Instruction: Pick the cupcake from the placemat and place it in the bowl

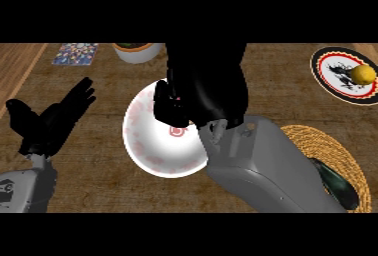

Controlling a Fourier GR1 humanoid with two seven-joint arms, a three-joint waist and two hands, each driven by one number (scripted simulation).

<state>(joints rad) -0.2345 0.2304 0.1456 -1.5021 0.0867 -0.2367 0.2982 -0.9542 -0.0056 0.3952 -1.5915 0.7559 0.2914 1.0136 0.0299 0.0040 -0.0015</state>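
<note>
Unable to tell open or closed for right hand [198,87], poised above white bowl [159,156]; no sight of cupcake, neither in bowl nor on woven placemat [325,142], probably hidden beneath hand; judged near placing, release outstanding; left hand [46,124] spread open, idle at left.

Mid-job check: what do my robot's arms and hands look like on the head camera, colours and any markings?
Both forearms are smooth, rounded grey shells. The right forearm has a panel seam near its wrist; the left forearm carries a small dark marking. Each ends in an all-black robot hand: the left robot hand, the right robot hand. No cables show.
</note>
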